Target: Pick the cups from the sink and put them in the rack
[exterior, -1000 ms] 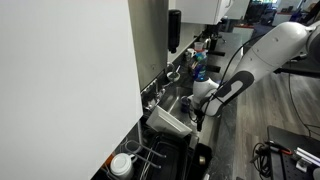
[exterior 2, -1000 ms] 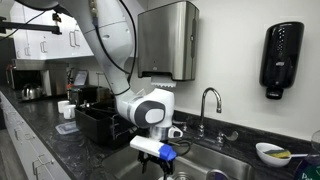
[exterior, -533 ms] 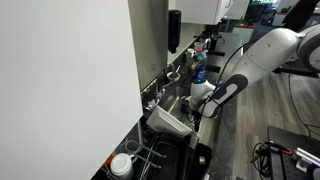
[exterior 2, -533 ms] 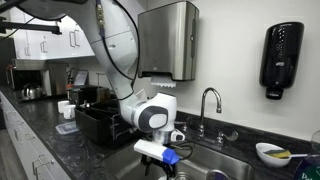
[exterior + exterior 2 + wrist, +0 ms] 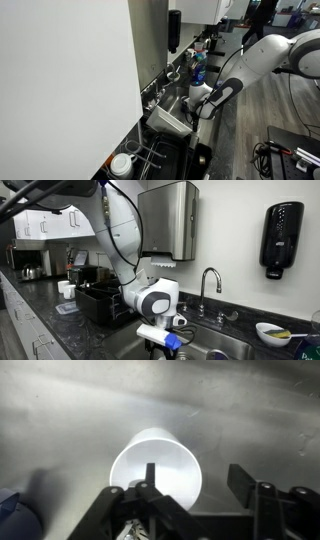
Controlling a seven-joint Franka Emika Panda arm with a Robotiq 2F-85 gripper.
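Your gripper stood partly open astride the rim of the white cup, which an off-centre squeeze could have tipped.

Exterior views share the arm over the sink: lengthwise from afar, and nearer across the counter. Wrist view looks closely down into the sink.

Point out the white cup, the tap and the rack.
white cup (image 5: 160, 455): wrist view, on its pale outer wall.
tap (image 5: 202, 292): in an exterior view, on its upright metal stem.
rack (image 5: 95, 308): in an exterior view, on its black front wall.
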